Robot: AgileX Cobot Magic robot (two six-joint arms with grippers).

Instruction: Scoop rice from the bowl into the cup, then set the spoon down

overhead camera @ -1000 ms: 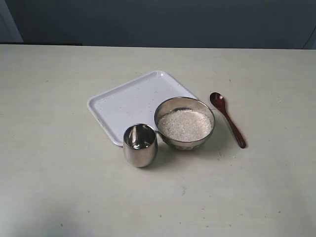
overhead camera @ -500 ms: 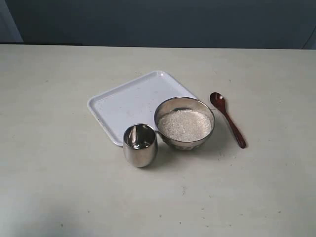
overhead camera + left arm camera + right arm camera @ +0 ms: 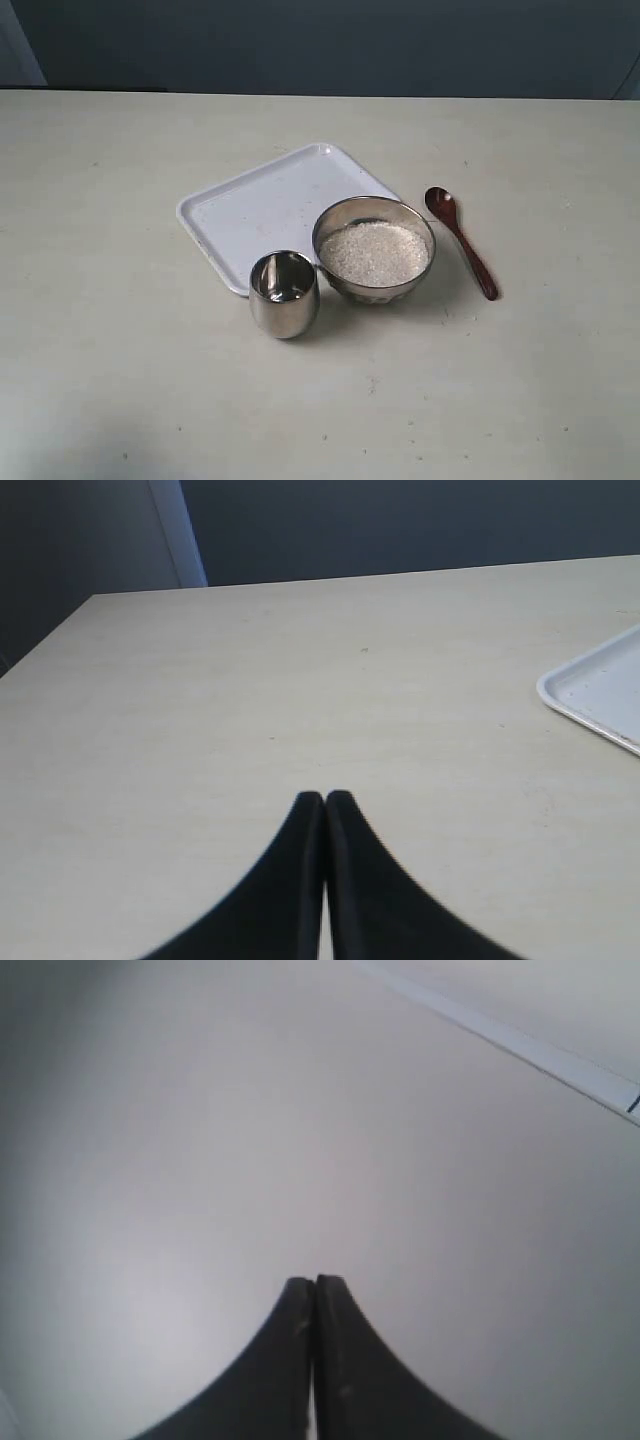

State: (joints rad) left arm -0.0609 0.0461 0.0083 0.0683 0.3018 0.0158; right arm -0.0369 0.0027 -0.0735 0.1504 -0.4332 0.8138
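Observation:
The steel bowl [image 3: 374, 250] sits mid-table in the exterior view, filled with white rice [image 3: 374, 253]. The smaller steel cup [image 3: 284, 293] stands just left of and in front of it. The dark wooden spoon [image 3: 460, 241] lies flat on the table to the right of the bowl, its oval end farthest from the camera. Neither arm shows in the exterior view. My left gripper [image 3: 324, 798] is shut with nothing in it, over bare table. My right gripper [image 3: 315, 1283] is also shut and empty, with only a plain pale surface before it.
A white square tray [image 3: 262, 205] lies behind the cup and bowl, the bowl resting on its right corner; one tray corner [image 3: 600, 688] shows in the left wrist view. The pale table [image 3: 120, 330] spreads wide around everything, with a dark wall behind.

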